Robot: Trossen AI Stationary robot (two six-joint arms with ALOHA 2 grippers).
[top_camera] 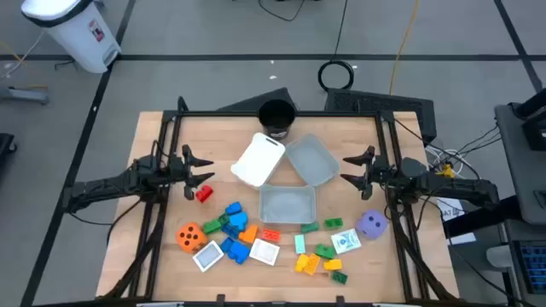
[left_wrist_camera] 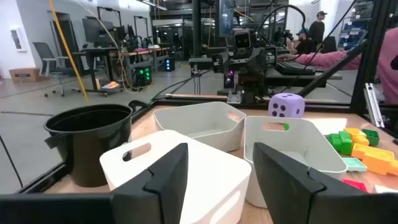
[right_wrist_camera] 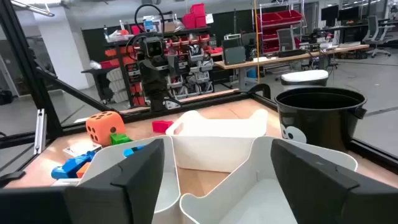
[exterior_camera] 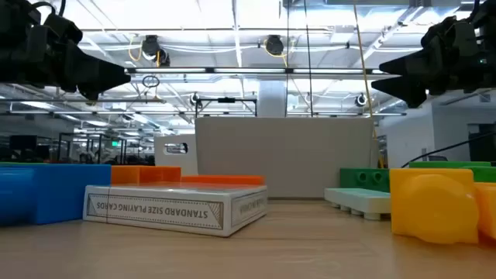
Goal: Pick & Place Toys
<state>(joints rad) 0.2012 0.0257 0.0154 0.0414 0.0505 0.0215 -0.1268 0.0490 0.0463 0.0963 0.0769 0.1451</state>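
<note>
Many small plastic blocks lie near the table's front edge: a left cluster with blue blocks (top_camera: 235,249) and a right cluster with yellow and green blocks (top_camera: 317,261). An orange die (top_camera: 189,235) sits front left, a purple die (top_camera: 371,224) at the right. A red block (top_camera: 203,194) lies just in front of my left gripper (top_camera: 205,168). White playing card boxes lie among the blocks. My left gripper is open and empty at the left. My right gripper (top_camera: 348,169) is open and empty at the right.
Three trays stand at the table's middle: a white one (top_camera: 258,159), a grey one (top_camera: 310,159) and a grey one (top_camera: 287,205) nearer the front. A black round cup (top_camera: 276,118) stands at the far edge. The dark frame posts (top_camera: 167,136) run along both sides.
</note>
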